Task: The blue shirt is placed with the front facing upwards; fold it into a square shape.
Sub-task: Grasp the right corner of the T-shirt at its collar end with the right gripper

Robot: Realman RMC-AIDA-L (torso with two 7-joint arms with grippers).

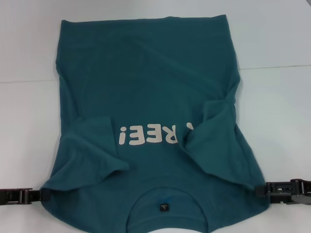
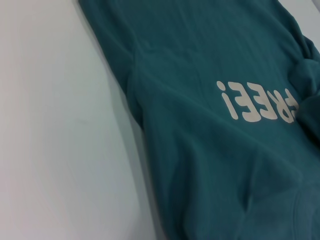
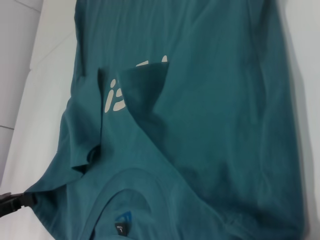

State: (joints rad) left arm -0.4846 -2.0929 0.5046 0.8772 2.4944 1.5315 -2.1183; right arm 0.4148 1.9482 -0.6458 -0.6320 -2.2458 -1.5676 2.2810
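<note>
The blue shirt lies flat on the white bench, print up, collar nearest me and hem at the far side. Both short sleeves are already turned inward: the left sleeve lies folded beside the "FREE!" print, and the right sleeve covers the start of that word.

My left claw sits at the left shoulder corner and my right claw at the right shoulder corner, both low on the bench and touching the cloth edge. Each is at the fabric there, though the tips are half hidden by the shirt — I judge the left is pinching its shoulder, but the right is still open.

So I take the sleeve folds as done and the lengthwise fold as the step in hand. The next move calls for closing the right claw, then lifting both shoulder corners together, evenly, and carrying them away from me toward the hem so the collar end lands on the lower body. If one claw leads, the fold line will skew and the square will be lost.

Room is good — bare bench lies on both sides and past the hem.
</note>
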